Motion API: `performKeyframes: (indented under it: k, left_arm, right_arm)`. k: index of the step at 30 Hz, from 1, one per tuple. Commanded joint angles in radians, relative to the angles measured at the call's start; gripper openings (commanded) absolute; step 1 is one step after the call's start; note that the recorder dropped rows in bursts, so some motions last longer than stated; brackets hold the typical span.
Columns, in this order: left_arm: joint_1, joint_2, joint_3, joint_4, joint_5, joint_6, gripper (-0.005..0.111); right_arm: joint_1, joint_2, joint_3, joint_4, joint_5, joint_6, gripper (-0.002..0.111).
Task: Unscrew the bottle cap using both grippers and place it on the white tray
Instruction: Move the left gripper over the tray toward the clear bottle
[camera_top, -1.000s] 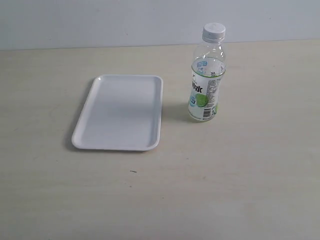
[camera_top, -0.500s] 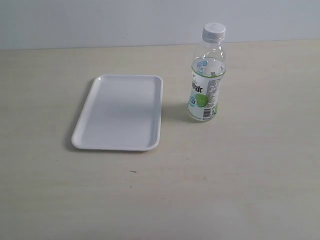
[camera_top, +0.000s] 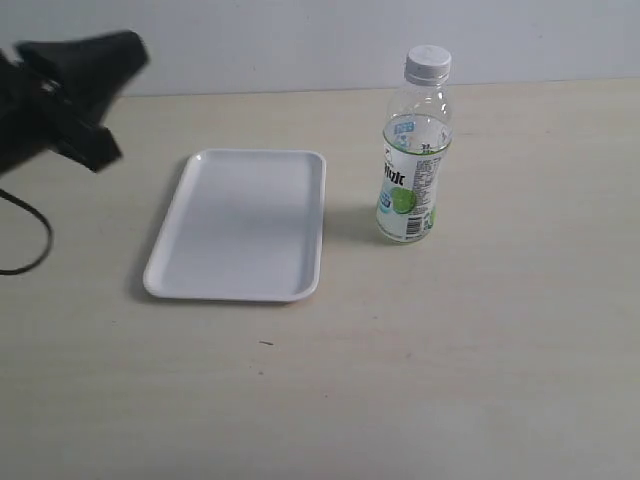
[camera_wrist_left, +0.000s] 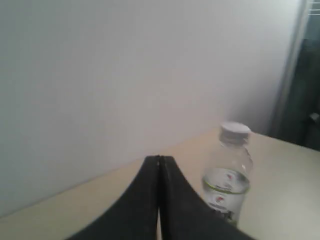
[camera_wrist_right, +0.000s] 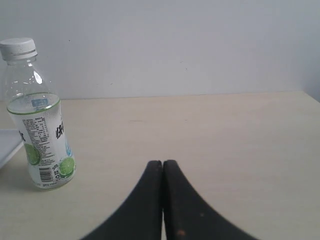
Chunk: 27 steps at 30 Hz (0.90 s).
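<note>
pale table (camera_top: 480, 380), capped bottle (camera_top: 411, 170) beside white tray (camera_top: 245, 222)

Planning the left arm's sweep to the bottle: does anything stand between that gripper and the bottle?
Nothing upright. Only the tray lies flat on the table between the left gripper and the bottle, probably low enough to pass over. The cap is on the bottle.
</note>
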<state>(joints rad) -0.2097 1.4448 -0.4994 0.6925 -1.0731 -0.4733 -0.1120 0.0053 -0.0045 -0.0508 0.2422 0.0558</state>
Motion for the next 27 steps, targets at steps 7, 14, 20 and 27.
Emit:
performKeyframes:
  k: [7,14,20,27]
  left_arm:
    - [-0.071,0.621,-0.293,0.292,-0.148,0.026,0.010]
    - [-0.127,0.713,-0.371,0.278,-0.148,0.279,0.088]
    - [-0.224,0.715,-0.451,0.198,-0.070,0.205,0.102]
    - [-0.384,0.715,-0.563,0.004,0.179,0.205,0.102]
  right_arm:
    - [-0.004,-0.005,0.005,0.000,-0.010,-0.002,0.000]
    - [-0.004,-0.005,0.005,0.000,-0.006,-0.002,0.000]
    - [-0.004,-0.005,0.005,0.000,-0.006,-0.002,0.000]
    - [-0.004,-0.005,0.005,0.000,-0.006,-0.002,0.000]
